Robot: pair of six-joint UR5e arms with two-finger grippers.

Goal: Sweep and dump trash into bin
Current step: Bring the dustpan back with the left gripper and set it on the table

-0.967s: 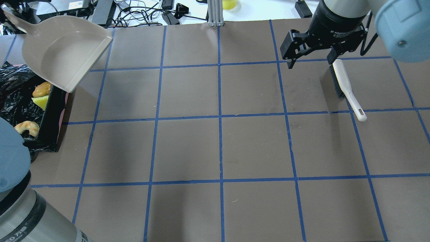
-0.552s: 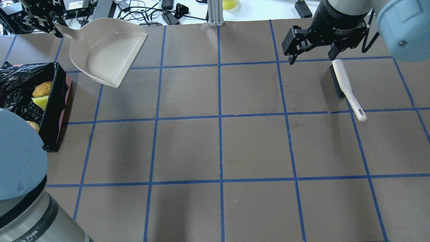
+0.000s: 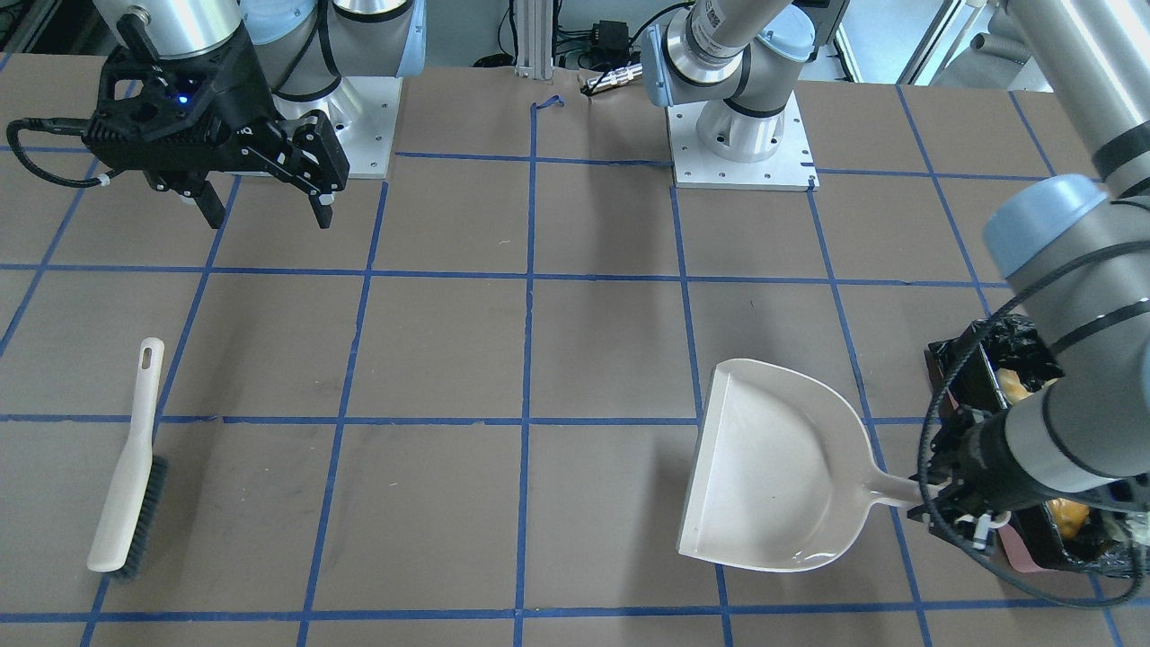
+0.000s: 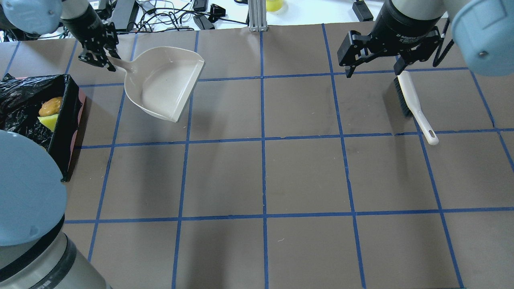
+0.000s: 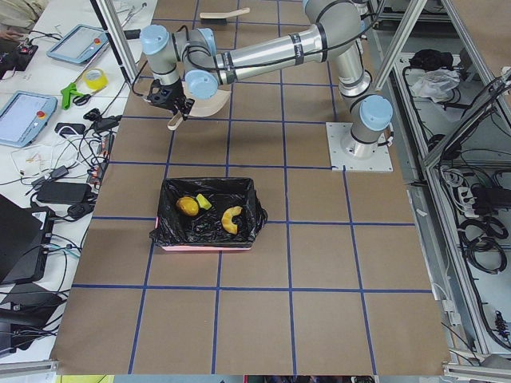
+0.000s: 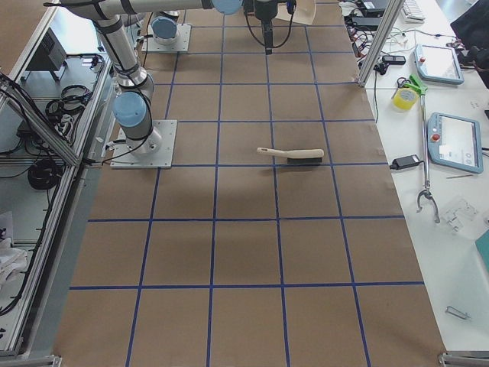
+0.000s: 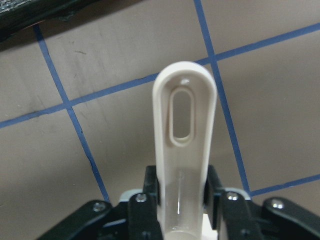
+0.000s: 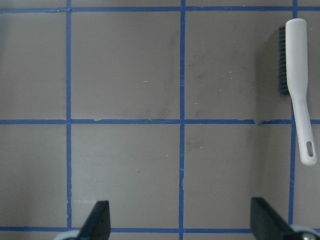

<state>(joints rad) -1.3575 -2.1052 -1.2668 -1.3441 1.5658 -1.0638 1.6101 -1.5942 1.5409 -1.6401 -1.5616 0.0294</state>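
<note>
Trash point(image 5: 187, 207) lodged in bin point(image 5: 172, 229), all three pieces. Empty dustpan point(image 4: 162, 86) clamped by its handle in left tool point(image 4: 107, 62), still well above the table, being lowered. Right tool point(image 3: 269, 214) spread wide, empty; brush point(image 4: 409, 94) laid on surface point(image 4: 305, 176)

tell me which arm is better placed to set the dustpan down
Left. The left gripper is shut on the dustpan handle. The right gripper hangs open and empty across the table, near the brush.
</note>
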